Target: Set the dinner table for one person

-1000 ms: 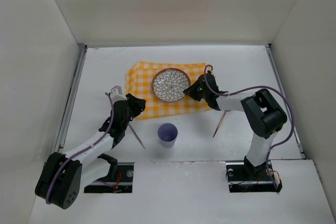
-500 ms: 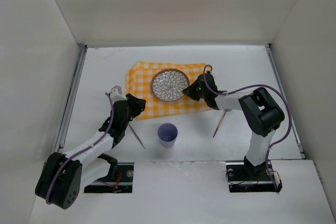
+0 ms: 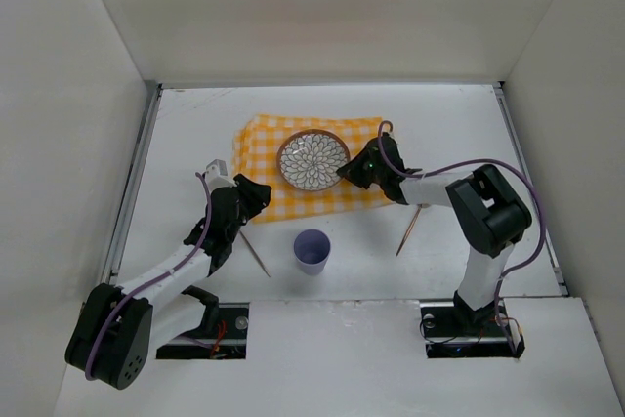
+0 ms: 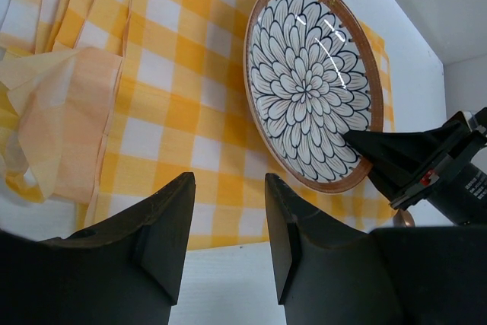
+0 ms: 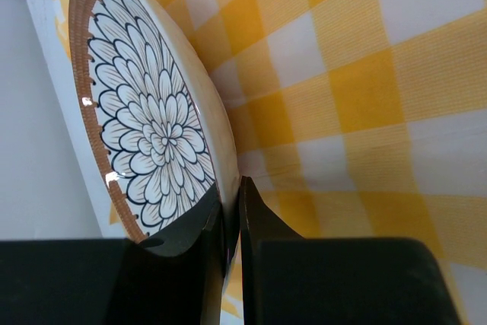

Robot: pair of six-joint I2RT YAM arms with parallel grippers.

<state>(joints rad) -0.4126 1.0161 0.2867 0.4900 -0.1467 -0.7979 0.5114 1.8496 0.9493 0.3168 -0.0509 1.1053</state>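
Brown-rimmed glossy round plate pinched by right fingers, checked cloth, left fingers apart

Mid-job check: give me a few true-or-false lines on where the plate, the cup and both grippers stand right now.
1. The right gripper is shut on the rim of the plate. True.
2. The left gripper is shut on a corner of the checked cloth. False: its jaws stand open and grip nothing.
3. The plate is over the checked cloth. True.
4. The cup stands on the checked cloth. False: it stands on the bare table, between the cloth and the arms' bases.
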